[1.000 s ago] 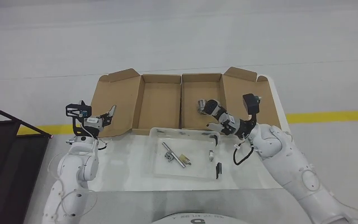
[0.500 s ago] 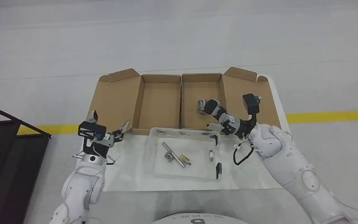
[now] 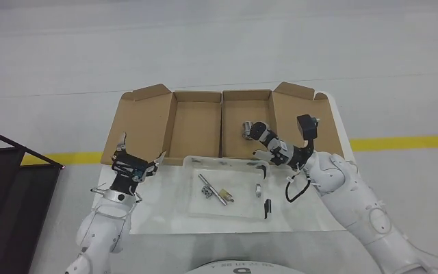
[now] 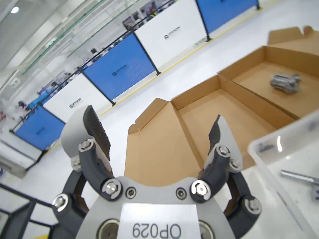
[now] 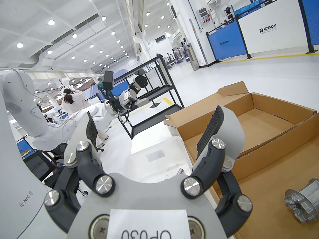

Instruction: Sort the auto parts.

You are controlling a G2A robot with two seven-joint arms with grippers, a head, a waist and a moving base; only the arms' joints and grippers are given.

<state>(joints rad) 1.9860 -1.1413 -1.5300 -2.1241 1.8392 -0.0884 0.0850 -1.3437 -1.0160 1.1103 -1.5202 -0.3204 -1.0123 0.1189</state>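
As jaws gape, R arm [image 3: 321, 171] over box [image 3: 236, 113]

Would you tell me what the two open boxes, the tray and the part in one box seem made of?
Boxes: brown cardboard, matte, with creased flaps.
Tray: clear plastic, glossy; the table shows through.
Part: probably cast metal, dull silver-grey, notched rim.

Plain tan-brown cardboard left box [image 3: 195, 130], same tan right box [image 3: 236, 109]. Dull grey cast-metal hub [image 5: 302, 204]. Colourless clear plastic tray [image 3: 226, 159]; silver steel rod [image 3: 212, 190], small black part [image 3: 267, 207]. White table [image 3: 164, 198]. Yellow floor stripe [image 3: 397, 142]. Left gripper [image 4: 153, 115]: pale grey, black ribbed pads [image 4: 96, 130]. Right gripper [image 5: 154, 113]: same colouring.
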